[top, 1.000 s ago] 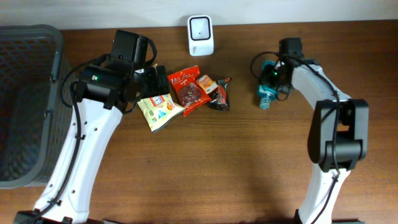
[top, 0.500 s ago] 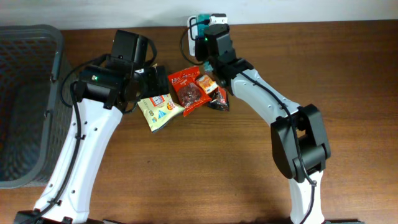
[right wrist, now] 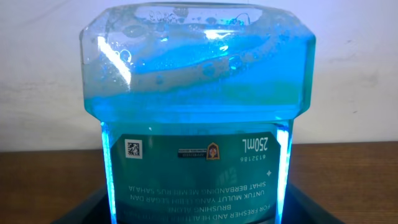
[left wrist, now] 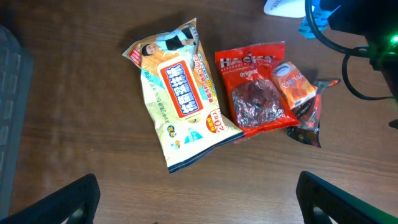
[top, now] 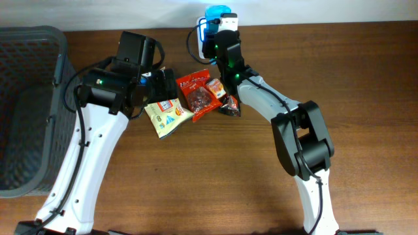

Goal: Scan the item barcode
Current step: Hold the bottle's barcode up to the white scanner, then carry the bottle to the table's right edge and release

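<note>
Soft, even light falls from above on the brown table (top: pixel 196 176), leaving faint shadows beside the white arms (top: pixel 91 150). The bottle (right wrist: pixel 198 93) glows bright blue at its edges (its label print is sharp), and the red packet (left wrist: pixel 255 93) shows small glints.

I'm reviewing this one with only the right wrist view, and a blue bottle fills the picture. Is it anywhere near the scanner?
Observer: Yes. Overhead, the right hand holds the blue bottle up at the white scanner.
Reviewer: What is the other arm doing?
Observer: The left hand hangs open above a yellow snack packet.
Reviewer: Any other items waiting?
Observer: A red packet, a small orange one and a dark one lie clustered beside it.
</note>
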### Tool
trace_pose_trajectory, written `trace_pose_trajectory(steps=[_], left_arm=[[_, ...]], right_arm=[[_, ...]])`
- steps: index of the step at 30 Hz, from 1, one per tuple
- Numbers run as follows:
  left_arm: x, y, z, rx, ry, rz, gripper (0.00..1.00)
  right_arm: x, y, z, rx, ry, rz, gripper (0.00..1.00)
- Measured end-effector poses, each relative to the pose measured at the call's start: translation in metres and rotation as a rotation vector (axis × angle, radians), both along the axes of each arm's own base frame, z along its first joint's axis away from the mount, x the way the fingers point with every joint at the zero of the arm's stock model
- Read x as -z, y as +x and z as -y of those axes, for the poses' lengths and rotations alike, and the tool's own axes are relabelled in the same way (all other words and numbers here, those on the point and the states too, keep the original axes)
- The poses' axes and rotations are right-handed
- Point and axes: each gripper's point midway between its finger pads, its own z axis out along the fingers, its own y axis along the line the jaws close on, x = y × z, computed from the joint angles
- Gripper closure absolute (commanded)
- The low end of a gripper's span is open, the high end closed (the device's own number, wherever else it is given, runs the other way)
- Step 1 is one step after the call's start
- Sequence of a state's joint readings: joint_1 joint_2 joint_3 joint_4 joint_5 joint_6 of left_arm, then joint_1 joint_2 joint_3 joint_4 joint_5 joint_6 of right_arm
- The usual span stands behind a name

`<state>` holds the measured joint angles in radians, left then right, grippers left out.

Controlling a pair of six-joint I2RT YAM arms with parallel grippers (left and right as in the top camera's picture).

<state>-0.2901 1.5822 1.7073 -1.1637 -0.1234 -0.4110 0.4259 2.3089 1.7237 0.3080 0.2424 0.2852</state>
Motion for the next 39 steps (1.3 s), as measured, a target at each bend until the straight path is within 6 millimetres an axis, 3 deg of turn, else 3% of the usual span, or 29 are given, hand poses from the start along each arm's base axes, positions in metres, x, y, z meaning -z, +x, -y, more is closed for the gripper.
trace_pose_trajectory(steps=[6,8,10,11,12,13,14,16,18,24,26,31,39], left_arm=[[0.000,0.000,0.000,0.000,0.000,0.000,0.01],[0.000,0.000,0.000,0.000,0.000,-0.001,0.01],[0.000,0.000,0.000,0.000,0.000,0.000,0.01],[0.000,0.000,0.000,0.000,0.000,-0.001,0.01],[0.000,0.000,0.000,0.000,0.000,0.000,0.01],[0.000,0.000,0.000,0.000,0.000,0.000,0.01],[0.000,0.000,0.000,0.000,0.000,0.000,0.01],[0.000,0.000,0.000,0.000,0.000,0.000,0.01],[0.000,0.000,0.000,0.000,0.000,0.000,0.01],[0.000,0.000,0.000,0.000,0.000,0.000,0.01],[0.000,0.000,0.000,0.000,0.000,0.000,0.01],[0.000,0.000,0.000,0.000,0.000,0.000,0.01],[0.000,0.000,0.000,0.000,0.000,0.000,0.01]], right_arm=[[0.009,0.002,0.015,0.027,-0.020,-0.039,0.47],[0.016,-0.001,0.035,0.059,-0.049,-0.107,0.48],[0.009,-0.004,0.074,0.123,-0.050,-0.170,0.50],[-0.002,-0.005,0.111,0.185,-0.035,-0.201,0.50],[-0.024,-0.010,0.177,0.307,-0.002,-0.227,0.50],[-0.033,-0.013,0.209,0.364,0.013,-0.236,0.50],[-0.035,-0.026,0.255,0.447,0.018,-0.285,0.50],[-0.031,-0.046,0.327,0.585,0.029,-0.347,0.50],[-0.006,-0.076,0.383,0.693,0.034,-0.467,0.49],[0.021,-0.153,0.501,0.939,0.114,-0.623,0.49],[0.039,-0.176,0.532,1.006,0.139,-0.676,0.48],[0.082,-0.205,0.567,1.087,0.189,-0.764,0.48],[0.096,-0.262,0.627,1.235,0.257,-0.787,0.44]])
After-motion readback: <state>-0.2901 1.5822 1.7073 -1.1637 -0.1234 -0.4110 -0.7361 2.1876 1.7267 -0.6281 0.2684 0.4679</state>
